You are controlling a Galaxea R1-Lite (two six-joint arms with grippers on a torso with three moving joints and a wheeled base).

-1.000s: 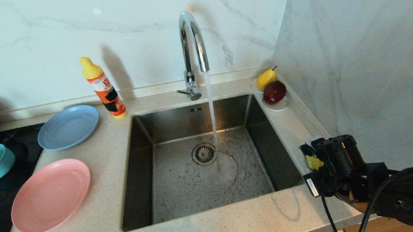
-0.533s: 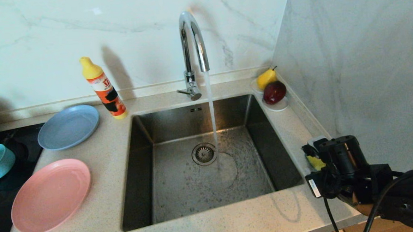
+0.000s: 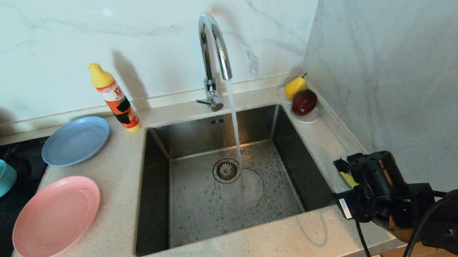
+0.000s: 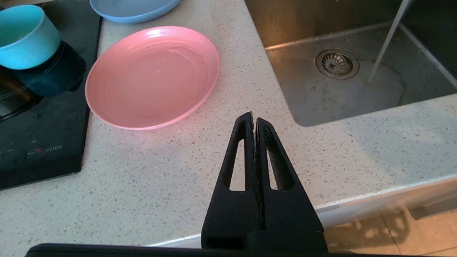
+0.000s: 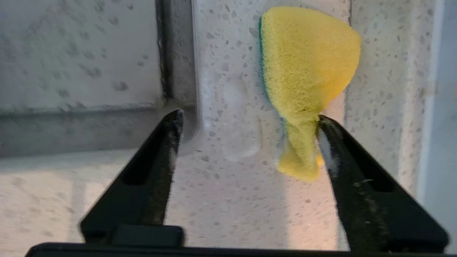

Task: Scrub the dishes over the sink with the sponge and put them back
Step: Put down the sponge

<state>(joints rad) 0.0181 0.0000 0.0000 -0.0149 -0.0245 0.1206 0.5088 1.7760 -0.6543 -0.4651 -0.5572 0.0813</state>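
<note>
Sponge (image 5: 307, 78) on counter strip between sink (image 3: 162, 194) edge and wall, maybe touching one spread right jaw; left jaws closed.

Yellow sponge (image 5: 307, 82) lies right of sink (image 3: 232, 191); pink plate (image 3: 55, 216), blue plate (image 3: 76, 140) left
</note>
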